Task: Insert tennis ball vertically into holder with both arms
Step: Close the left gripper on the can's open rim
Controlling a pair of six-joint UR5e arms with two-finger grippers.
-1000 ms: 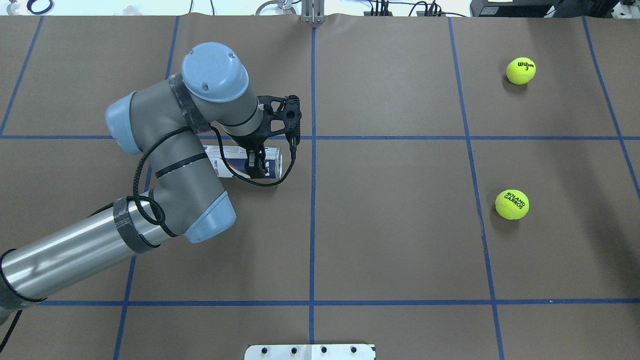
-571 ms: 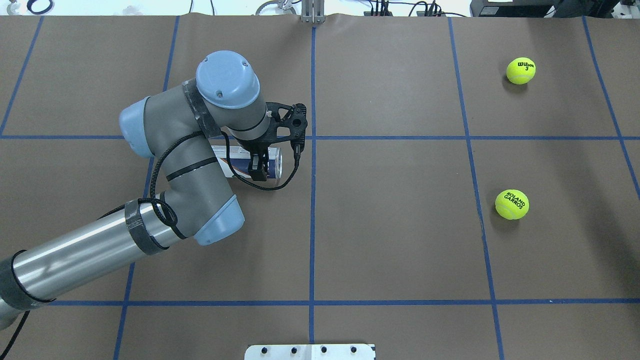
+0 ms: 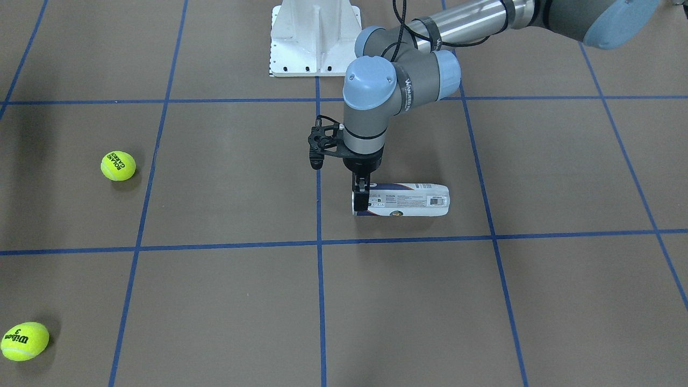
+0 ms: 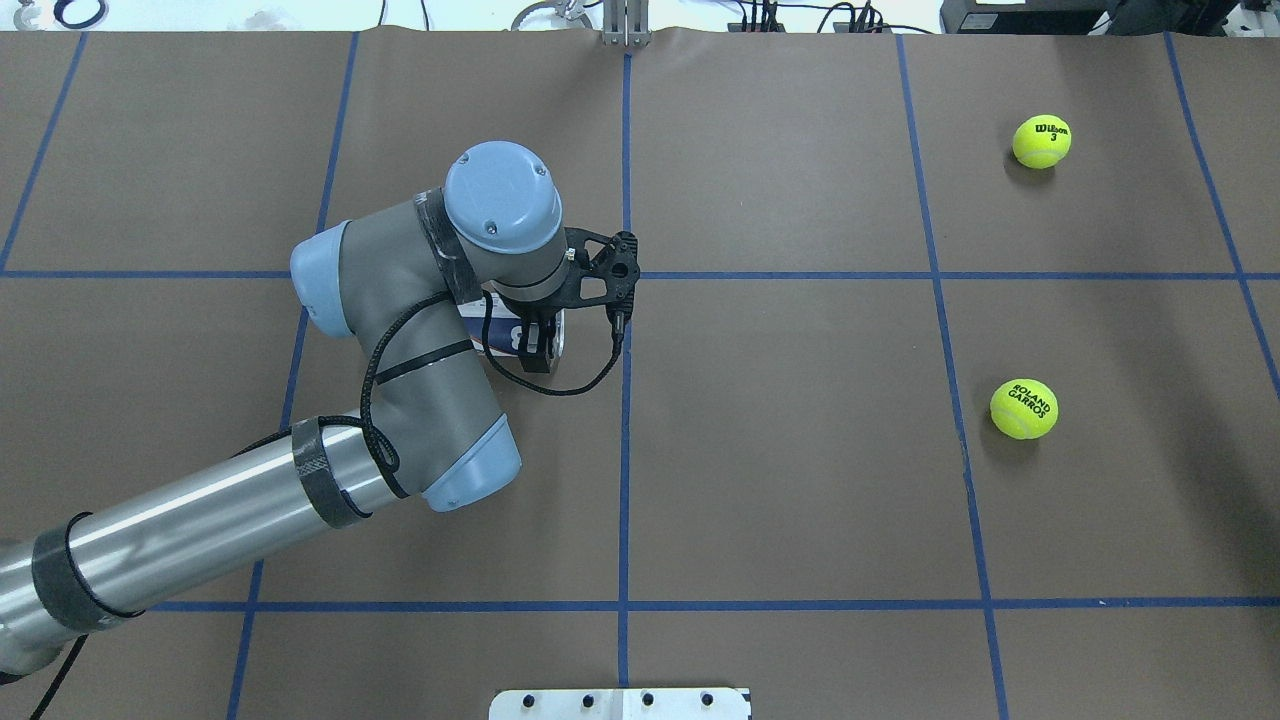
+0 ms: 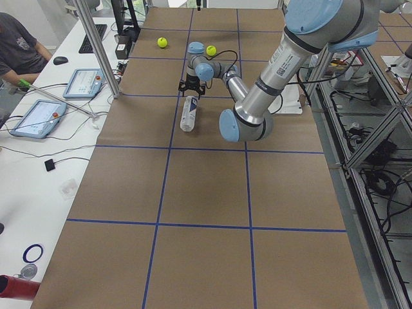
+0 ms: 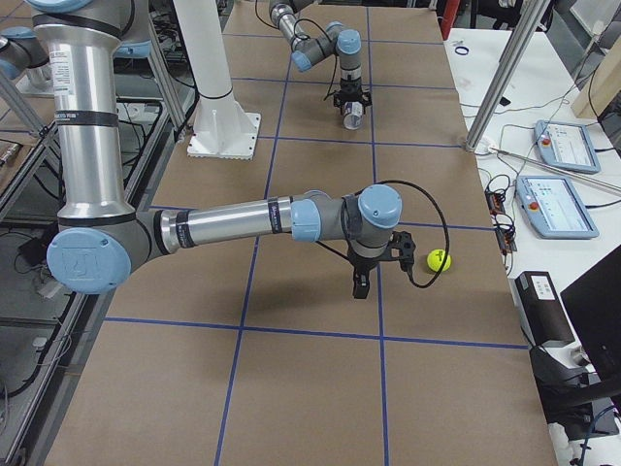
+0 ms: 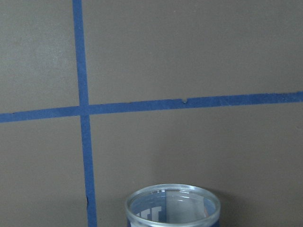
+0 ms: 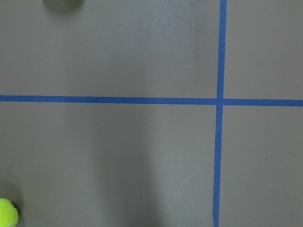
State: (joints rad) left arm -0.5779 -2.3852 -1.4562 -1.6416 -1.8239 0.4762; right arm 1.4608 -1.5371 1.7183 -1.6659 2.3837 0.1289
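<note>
On the table (image 4: 800,450) lie "Wilson 3" ball (image 4: 1041,141) and "ROLAND GARROS" ball (image 4: 1023,409).

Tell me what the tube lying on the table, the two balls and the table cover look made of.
The holder: clear, glossy plastic, likely; the left wrist view looks through its wall. Its rim looks silvery, maybe metal. The Wilson ball and the Roland Garros ball: probably felt, matte yellow-green with no glare. The table cover: brown matte paper, it seems; its far edge ripples.
</note>
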